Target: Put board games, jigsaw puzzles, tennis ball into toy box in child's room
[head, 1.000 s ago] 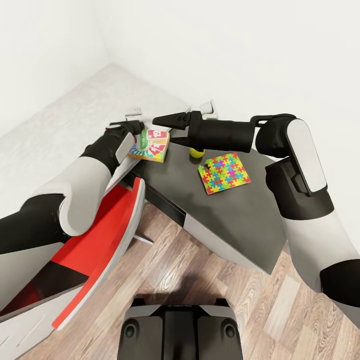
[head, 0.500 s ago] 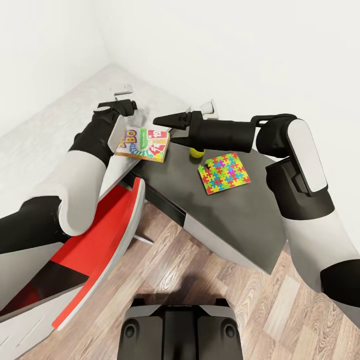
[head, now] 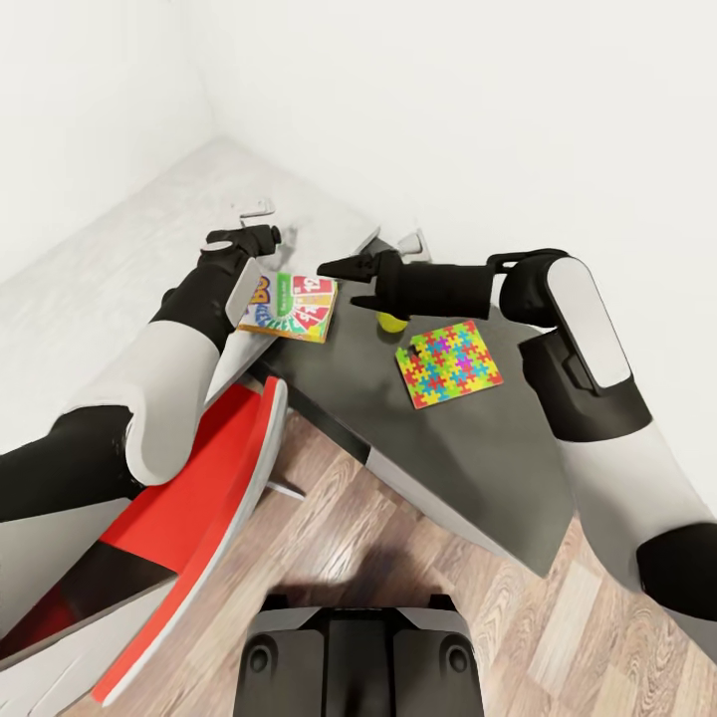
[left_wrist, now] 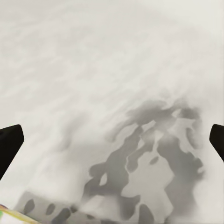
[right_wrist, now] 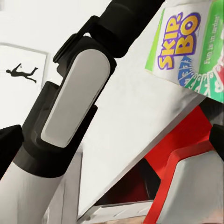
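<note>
1. The thing next in line looks like the Skip-Bo board game (head: 290, 307), lying flat where the pale desk (head: 110, 289) meets the lower dark wing. Its long side runs left to right, and the left end is tucked under the left forearm.
2. The left gripper (head: 257, 221) sits just past the far edge of the game, over bare pale top. In the left wrist view both fingertips sit at opposite edges with open space between, so the jaws are apart and holding nothing. The game lies on the near side of them.
3. The right gripper (head: 344, 268) points left at the game's right end, just beside it. I can't tell how its jaws stand.
4. I'd say both are close; the left one needs to come back toward the near side.
5. The tennis ball (head: 391, 321) is half hidden under the right arm, and the jigsaw puzzle (head: 448, 362) is to its right, both on the dark wing.
</note>
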You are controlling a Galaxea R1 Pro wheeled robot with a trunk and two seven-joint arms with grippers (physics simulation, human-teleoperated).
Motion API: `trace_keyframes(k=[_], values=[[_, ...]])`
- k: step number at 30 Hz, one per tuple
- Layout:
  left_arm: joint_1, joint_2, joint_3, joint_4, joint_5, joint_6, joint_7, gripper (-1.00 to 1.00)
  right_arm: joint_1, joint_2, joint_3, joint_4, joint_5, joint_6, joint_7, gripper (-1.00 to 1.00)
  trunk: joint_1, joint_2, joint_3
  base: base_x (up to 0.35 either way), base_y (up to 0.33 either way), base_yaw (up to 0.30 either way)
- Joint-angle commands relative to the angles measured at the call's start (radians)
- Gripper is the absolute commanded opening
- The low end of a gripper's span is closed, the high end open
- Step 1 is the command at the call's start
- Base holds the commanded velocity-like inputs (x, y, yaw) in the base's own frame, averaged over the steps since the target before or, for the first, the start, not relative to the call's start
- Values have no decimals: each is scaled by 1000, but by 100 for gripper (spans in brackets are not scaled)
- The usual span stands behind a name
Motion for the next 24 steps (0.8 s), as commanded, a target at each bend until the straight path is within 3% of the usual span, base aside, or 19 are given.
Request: trace_keyframes(k=[1, 9, 24], values=[[1, -1, 5, -2, -7, 6, 0, 100, 0, -1, 1, 5, -4, -1, -10, 100, 1, -2, -1, 89, 0, 0], [6, 1, 5, -2, -6, 7, 0, 100, 3, -2, 0, 50, 42, 0, -7, 100, 1, -2, -1, 83, 0, 0], [7, 1, 5, -2, -5, 8, -2, 100, 3, -1, 1, 78, 44, 0, -8, 100, 1, -2, 4, 17, 4, 0]])
